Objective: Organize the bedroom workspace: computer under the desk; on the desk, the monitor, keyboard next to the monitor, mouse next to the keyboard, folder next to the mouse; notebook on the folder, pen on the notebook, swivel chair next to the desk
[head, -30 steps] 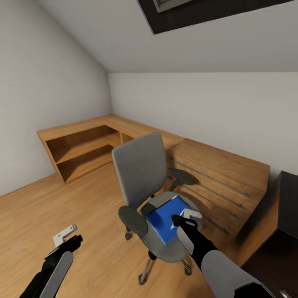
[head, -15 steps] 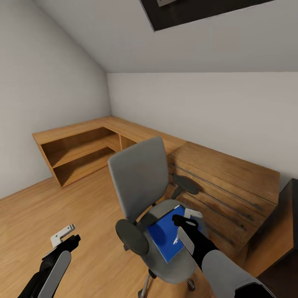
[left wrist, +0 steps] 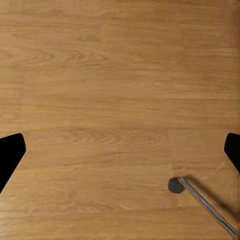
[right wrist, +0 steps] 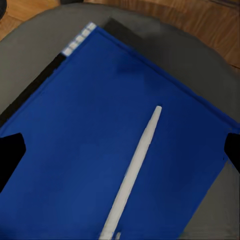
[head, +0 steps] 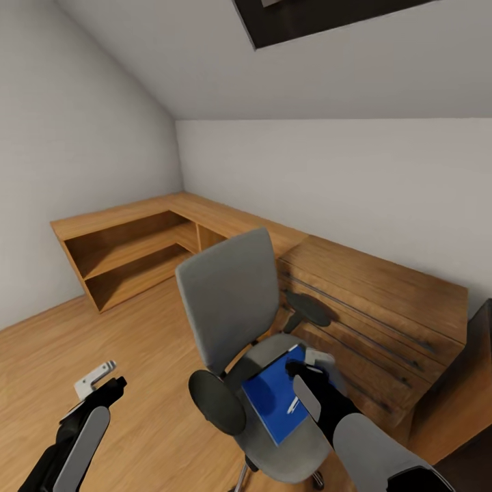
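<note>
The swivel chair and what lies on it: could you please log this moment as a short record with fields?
chair: grey swivel chair, back upright, standing on the wood floor beside the low wooden shelving
on seat: blue folder lying flat
on folder: white pen lying across the cover
right pincer: above the folder, fingers spread, holding nothing
left pincer: open over bare floor, away from the chair
notebook: not identifiable
</note>
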